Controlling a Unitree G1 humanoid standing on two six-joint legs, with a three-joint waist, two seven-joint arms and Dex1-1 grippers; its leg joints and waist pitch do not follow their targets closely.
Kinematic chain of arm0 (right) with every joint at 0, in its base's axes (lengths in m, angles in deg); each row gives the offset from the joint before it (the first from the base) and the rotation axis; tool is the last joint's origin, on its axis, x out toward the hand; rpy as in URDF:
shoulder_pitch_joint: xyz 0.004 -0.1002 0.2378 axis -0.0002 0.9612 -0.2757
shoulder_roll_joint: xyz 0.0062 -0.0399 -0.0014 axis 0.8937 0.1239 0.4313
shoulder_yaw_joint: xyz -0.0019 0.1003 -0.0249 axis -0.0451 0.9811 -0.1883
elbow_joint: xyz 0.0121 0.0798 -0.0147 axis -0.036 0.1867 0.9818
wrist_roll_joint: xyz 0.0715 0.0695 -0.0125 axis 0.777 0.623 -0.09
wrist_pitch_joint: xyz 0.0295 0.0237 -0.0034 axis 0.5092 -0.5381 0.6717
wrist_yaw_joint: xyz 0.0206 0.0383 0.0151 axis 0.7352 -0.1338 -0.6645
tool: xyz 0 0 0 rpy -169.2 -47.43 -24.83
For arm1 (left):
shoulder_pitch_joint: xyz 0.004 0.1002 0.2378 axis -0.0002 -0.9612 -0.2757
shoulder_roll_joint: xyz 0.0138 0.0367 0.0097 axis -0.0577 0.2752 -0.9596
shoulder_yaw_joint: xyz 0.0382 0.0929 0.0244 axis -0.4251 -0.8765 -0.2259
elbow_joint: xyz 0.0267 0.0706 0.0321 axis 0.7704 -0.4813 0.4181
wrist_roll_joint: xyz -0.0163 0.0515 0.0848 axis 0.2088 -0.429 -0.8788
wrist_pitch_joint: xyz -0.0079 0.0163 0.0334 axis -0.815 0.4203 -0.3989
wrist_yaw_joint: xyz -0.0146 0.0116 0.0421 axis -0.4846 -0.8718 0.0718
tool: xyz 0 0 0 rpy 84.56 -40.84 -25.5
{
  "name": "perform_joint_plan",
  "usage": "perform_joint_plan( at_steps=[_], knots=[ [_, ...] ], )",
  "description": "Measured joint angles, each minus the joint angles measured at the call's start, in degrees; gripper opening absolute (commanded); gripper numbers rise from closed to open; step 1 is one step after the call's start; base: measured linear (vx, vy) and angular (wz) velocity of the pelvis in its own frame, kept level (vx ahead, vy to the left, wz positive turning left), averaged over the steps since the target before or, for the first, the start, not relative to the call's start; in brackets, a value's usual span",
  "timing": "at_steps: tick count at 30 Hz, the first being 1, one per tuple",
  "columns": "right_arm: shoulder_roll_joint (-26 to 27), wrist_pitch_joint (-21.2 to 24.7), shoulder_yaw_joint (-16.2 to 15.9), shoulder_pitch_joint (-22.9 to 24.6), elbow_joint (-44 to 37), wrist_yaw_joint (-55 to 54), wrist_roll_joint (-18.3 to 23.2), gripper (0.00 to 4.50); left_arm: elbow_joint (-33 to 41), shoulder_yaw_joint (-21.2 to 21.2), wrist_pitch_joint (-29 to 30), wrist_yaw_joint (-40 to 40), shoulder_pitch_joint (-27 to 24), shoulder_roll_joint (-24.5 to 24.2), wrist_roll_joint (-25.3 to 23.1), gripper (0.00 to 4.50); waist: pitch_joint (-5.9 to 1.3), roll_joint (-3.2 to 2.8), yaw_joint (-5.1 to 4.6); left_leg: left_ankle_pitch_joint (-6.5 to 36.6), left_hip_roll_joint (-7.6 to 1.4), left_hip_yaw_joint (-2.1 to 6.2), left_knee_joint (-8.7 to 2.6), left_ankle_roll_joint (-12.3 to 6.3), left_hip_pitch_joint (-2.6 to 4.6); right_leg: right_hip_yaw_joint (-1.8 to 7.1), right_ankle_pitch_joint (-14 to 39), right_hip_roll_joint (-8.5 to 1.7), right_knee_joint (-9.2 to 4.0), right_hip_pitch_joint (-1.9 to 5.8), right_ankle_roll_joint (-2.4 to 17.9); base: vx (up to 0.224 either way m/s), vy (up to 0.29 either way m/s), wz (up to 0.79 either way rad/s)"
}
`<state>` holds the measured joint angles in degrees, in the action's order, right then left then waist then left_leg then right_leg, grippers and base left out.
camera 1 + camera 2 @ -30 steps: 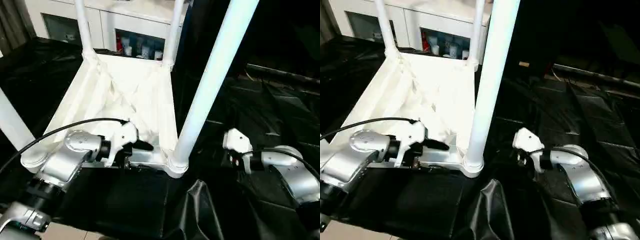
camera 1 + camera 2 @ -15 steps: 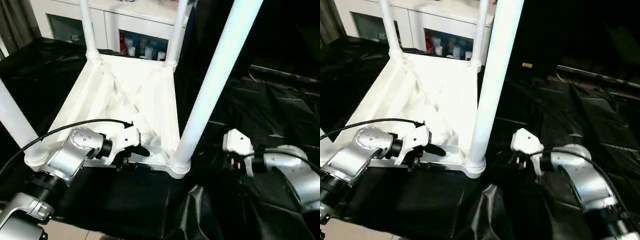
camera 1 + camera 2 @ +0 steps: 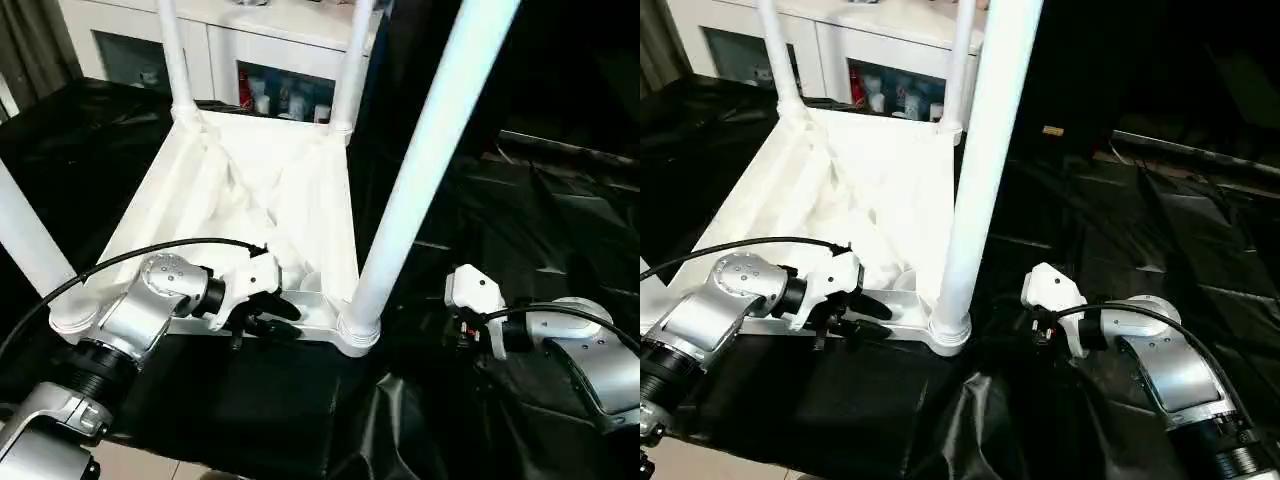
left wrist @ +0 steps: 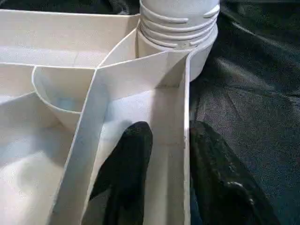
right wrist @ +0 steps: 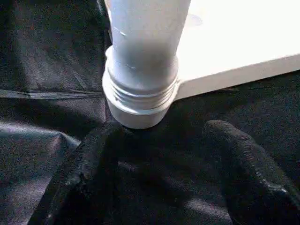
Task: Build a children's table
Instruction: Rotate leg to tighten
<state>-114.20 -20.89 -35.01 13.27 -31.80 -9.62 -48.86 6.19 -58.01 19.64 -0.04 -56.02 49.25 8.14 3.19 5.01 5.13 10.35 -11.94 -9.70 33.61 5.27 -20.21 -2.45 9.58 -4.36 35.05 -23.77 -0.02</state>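
Observation:
The children's table [image 3: 270,190] lies upside down on black sheeting, its ribbed underside up. Four white legs stand in its corner sockets; the near right leg [image 3: 420,170] rises tallest in view. My left gripper [image 3: 268,312] is at the near rim. In the left wrist view it [image 4: 171,129] straddles the rim wall [image 4: 186,93], one finger [image 4: 129,159] inside and one outside, with a small gap on the inside, so it is open. My right gripper [image 5: 164,178] is open and empty, low on the sheeting and facing the near right socket [image 5: 140,103].
A white cabinet [image 3: 270,60] with glass doors stands behind the table's far edge. Black sheeting [image 3: 520,200] covers the ground all around, with a raised fold [image 3: 400,420] in front of the near right socket. A strip of pale floor [image 3: 130,465] shows at the near left.
The left gripper's fingers have drawn much closer together around the near rim. The right gripper has kept its opening and place. The camera has shifted slightly.

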Motion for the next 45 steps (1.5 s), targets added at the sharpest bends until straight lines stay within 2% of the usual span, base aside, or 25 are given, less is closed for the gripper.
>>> perform_joint_plan(
  at_steps=[1,2,4,6,13,17,20,22,26,27,31,32,38,43,45],
  knots=[
    [0.0,0.0,0.0,0.0,0.0,0.0,0.0,3.07,0.0,0.0,0.0,-0.3,0.0,0.0,-0.1,1.16,0.00,0.00,-0.01,0.0,0.00,0.00,0.00,0.00,0.01,0.00,0.0,0.00,0.00,0.01,0.0,0.000,0.000,0.00],
    [0.0,0.0,0.0,0.0,0.0,-0.1,0.0,3.07,0.0,-0.1,-0.1,-0.6,0.1,-0.1,-0.1,0.87,0.00,0.00,-0.04,0.0,0.00,0.00,0.00,0.00,0.01,0.00,0.0,0.00,0.00,0.01,0.0,0.000,0.000,0.00],
    [0.0,0.0,0.0,0.0,0.0,-0.1,0.0,3.07,0.0,-0.1,-0.1,-1.0,0.1,-0.1,-0.1,0.87,0.00,-0.01,-0.08,0.0,0.00,0.00,0.00,0.00,0.03,0.01,0.0,0.00,0.00,0.01,0.0,0.000,0.000,0.00],
    [0.0,0.0,0.0,0.0,0.0,-0.2,0.0,3.07,0.0,-0.2,0.0,-1.7,0.1,-0.1,-0.1,0.59,-0.01,-0.01,-0.08,0.0,0.00,-0.01,0.00,0.00,0.03,0.01,0.0,0.00,0.00,0.02,0.0,0.000,0.000,0.00],
    [0.0,0.0,0.0,0.0,0.0,-0.3,0.0,3.07,0.6,-0.4,1.0,-2.1,0.1,-0.1,-0.1,0.02,-0.02,-0.04,-0.15,0.0,-0.01,-0.03,-0.05,0.00,0.11,0.00,-0.1,0.00,0.02,0.01,0.1,0.000,0.000,0.00],
    [0.7,0.0,0.0,-0.1,0.3,-1.8,0.0,3.07,0.5,-0.2,2.1,-1.2,0.0,0.0,-0.2,0.02,-0.02,-0.04,-0.17,0.0,-0.01,-0.01,-0.04,0.00,0.13,-0.01,0.0,0.00,0.04,0.01,0.0,0.000,0.000,0.00],
    [3.4,0.0,1.8,-0.2,2.8,-3.8,1.5,3.07,1.5,1.8,6.0,3.8,-0.9,2.7,-0.6,0.02,-0.06,-0.09,-0.19,0.0,0.02,-0.02,0.04,0.00,0.17,0.02,0.0,-0.04,0.02,0.08,0.0,0.000,0.000,0.00],
    [4.7,-0.1,2.7,-0.2,5.2,-5.1,2.5,3.42,2.5,2.3,8.9,8.0,-1.0,4.5,-1.2,0.00,-0.09,-0.19,-0.54,0.0,0.05,-0.03,0.10,0.00,0.15,0.05,0.0,-0.10,-0.03,0.06,0.0,0.000,0.000,0.00],
    [5.8,-0.7,5.6,-0.2,8.9,-6.6,3.9,3.56,4.0,4.0,10.7,11.0,-2.4,4.6,-1.2,0.00,-0.10,-0.19,-1.76,0.0,0.06,0.13,0.09,0.00,0.13,-0.13,0.0,-0.12,-0.10,-0.02,0.0,0.000,0.000,0.00],
    [5.8,-0.7,5.7,-0.2,9.2,-6.7,4.3,3.73,4.3,4.2,10.5,11.0,-2.8,4.5,-1.1,0.00,-0.11,-0.19,-1.88,0.0,0.05,0.14,0.06,0.00,0.14,-0.17,0.0,-0.11,-0.10,-0.06,0.0,0.000,0.000,0.00],
    [7.9,-2.6,5.4,-2.3,11.2,-8.4,3.5,3.89,5.3,4.5,9.6,9.3,-3.7,3.7,-1.0,0.00,-0.15,-0.27,-1.88,0.0,0.05,0.11,0.00,0.00,0.11,-0.18,0.0,-0.11,-0.08,-0.12,0.0,0.000,0.000,0.00],
    [8.6,-3.0,5.4,-2.9,11.6,-9.0,3.2,4.20,5.7,4.4,9.6,9.0,-3.9,3.6,-1.0,0.00,-0.15,-0.27,-1.75,0.0,0.04,0.12,0.00,0.00,0.10,-0.19,0.0,-0.11,-0.08,-0.13,0.0,0.000,0.000,0.00],
    [11.1,-3.5,4.6,-4.9,12.1,-8.5,3.5,4.45,7.9,3.8,10.1,7.2,-4.4,3.2,-1.0,0.00,-0.18,-0.22,-1.24,0.0,0.05,-0.09,0.01,-0.01,0.09,0.05,0.0,-0.11,-0.04,-0.09,0.0,0.000,0.000,0.00],
    [12.7,-2.8,-0.2,-4.9,13.5,-5.9,2.8,4.45,7.4,3.8,10.2,6.9,-4.0,3.7,-1.1,0.00,-0.18,-0.22,-0.91,0.0,0.02,-0.12,-0.12,-0.01,0.07,-0.06,0.0,-0.08,0.05,-0.14,0.0,0.000,0.000,0.00],
    [13.0,-2.8,-0.7,-4.9,13.7,-5.7,2.5,4.45,7.3,3.7,10.2,6.8,-3.9,3.7,-1.1,0.00,-0.18,-0.23,-0.61,0.0,0.02,-0.11,-0.11,-0.01,0.06,-0.04,0.0,-0.08,0.04,-0.14,0.0,0.000,0.000,0.00]
  ],
)
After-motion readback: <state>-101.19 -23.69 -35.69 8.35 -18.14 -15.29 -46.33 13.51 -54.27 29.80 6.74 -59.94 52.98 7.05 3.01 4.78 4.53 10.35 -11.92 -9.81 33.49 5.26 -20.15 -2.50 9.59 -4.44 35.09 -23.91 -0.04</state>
